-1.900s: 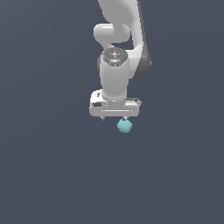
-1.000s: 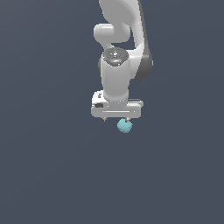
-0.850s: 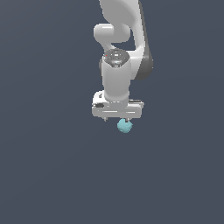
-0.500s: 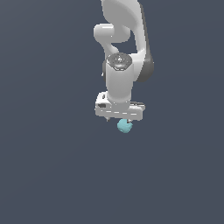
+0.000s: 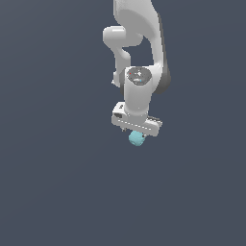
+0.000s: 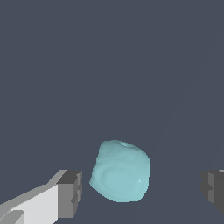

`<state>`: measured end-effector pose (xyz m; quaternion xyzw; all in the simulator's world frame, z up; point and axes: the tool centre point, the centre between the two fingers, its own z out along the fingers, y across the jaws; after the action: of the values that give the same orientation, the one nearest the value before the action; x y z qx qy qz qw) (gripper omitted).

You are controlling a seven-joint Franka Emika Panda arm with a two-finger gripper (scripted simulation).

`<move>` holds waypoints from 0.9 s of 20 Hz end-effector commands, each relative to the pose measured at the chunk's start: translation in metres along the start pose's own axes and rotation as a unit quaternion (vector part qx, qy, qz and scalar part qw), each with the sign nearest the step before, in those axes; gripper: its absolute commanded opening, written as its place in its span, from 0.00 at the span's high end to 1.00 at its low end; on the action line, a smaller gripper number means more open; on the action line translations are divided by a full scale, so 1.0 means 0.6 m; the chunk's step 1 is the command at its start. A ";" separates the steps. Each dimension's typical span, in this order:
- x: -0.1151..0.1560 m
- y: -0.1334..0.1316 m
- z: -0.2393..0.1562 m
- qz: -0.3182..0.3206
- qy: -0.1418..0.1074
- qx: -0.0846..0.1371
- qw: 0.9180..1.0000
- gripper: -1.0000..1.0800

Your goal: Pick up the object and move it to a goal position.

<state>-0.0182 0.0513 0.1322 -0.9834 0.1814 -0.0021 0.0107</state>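
Note:
The object (image 6: pixel 120 170) is a small light teal, faceted round lump resting on the dark grey floor. In the wrist view it sits between the two dark finger pads (image 6: pixel 70 192), nearer one pad, with a visible gap on each side. My gripper (image 6: pixel 142 192) is open around it and not touching it. In the exterior view the white hand is directly above the object (image 5: pixel 137 139), which peeks out just below the gripper (image 5: pixel 137 134). The fingers themselves are mostly hidden by the hand there.
A plain dark grey surface fills both views. The white arm (image 5: pixel 139 43) rises from the hand toward the top of the exterior view. No goal marker shows.
The hand has turned about its vertical axis, shifted slightly toward the exterior view's right and come down over the object. The object has not moved.

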 end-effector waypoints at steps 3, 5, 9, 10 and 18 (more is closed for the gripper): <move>-0.022 -0.007 0.025 0.050 0.000 -0.004 0.999 0.04; -0.030 -0.010 0.034 0.069 0.000 -0.005 0.998 0.04; -0.045 -0.013 0.049 0.101 0.000 -0.008 0.995 0.04; -0.047 -0.014 0.053 0.108 0.001 -0.008 0.994 0.04; -0.062 -0.017 0.067 0.140 0.001 -0.011 0.990 0.04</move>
<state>-0.0482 0.0743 0.0931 -0.9499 0.3125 0.0002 0.0005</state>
